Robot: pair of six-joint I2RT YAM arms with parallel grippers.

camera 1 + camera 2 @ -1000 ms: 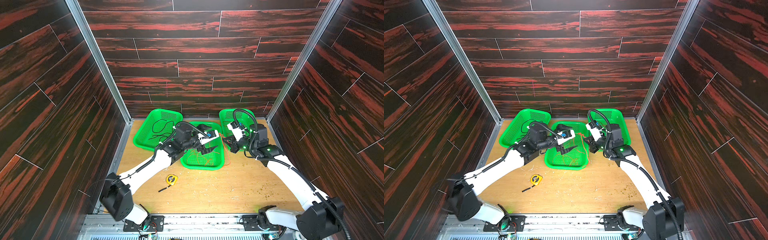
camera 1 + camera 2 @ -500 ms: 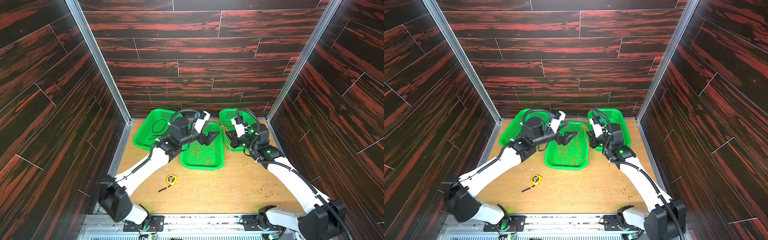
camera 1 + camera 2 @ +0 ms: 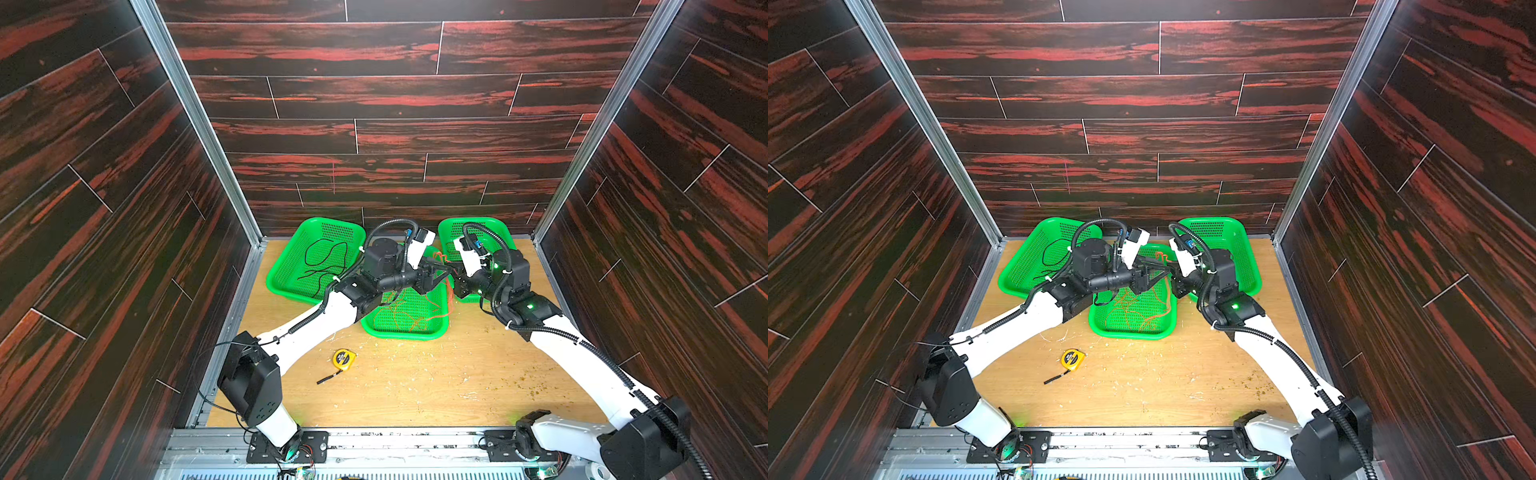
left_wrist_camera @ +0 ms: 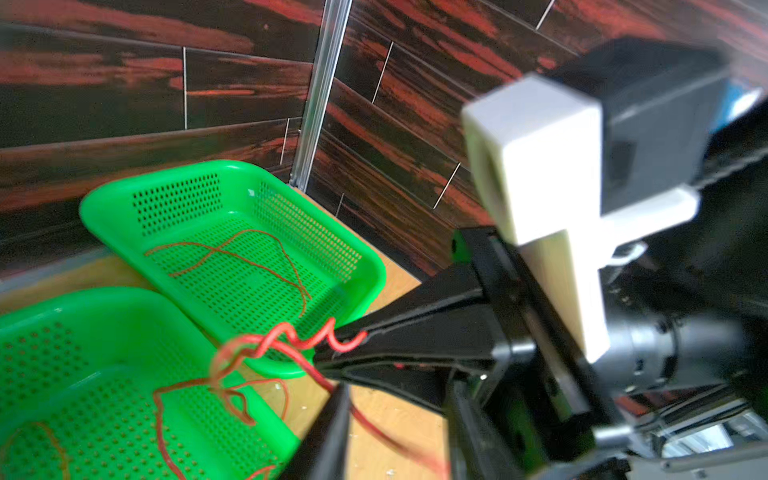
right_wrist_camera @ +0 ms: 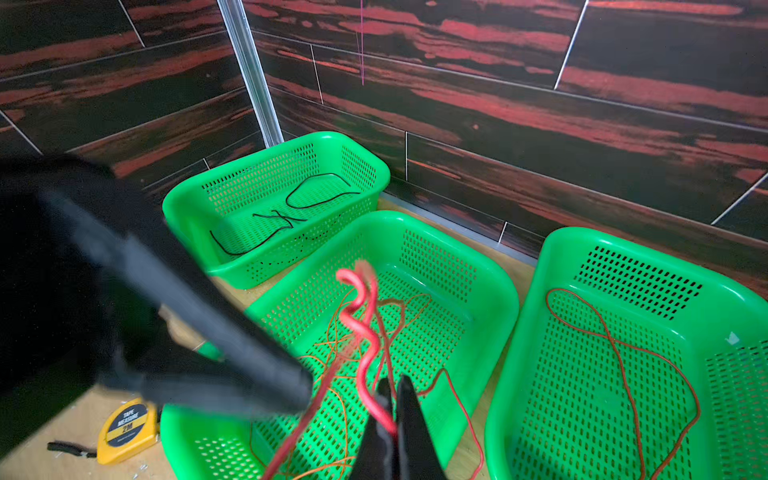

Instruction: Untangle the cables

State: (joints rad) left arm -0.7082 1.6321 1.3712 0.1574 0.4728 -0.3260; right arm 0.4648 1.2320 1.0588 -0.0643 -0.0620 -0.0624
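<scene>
Three green baskets stand at the back. The black cable (image 3: 328, 257) (image 5: 316, 195) lies in the left basket (image 3: 286, 286). Orange cable (image 3: 399, 309) (image 5: 415, 307) loops in the middle basket (image 3: 405, 334). Above its far rim, my right gripper (image 3: 455, 275) (image 5: 395, 386) is shut on the red cable (image 5: 361, 332) (image 4: 291, 336), which twists upward from its tips. My left gripper (image 3: 439, 272) (image 4: 398, 386) meets it tip to tip. Its jaws stand apart, with a red strand running between them. A thin red-brown wire (image 5: 623, 353) lies in the right basket (image 5: 519, 374).
A yellow tape measure (image 3: 344, 358) and a short black stick (image 3: 328, 379) lie on the wooden table in front of the baskets. Dark panelled walls close in on the left, right and back.
My left gripper, high above the middle basket, swung right to the right gripper's tips, and its jaws narrowed. The right gripper kept hold of the red cable and shifted slightly.
</scene>
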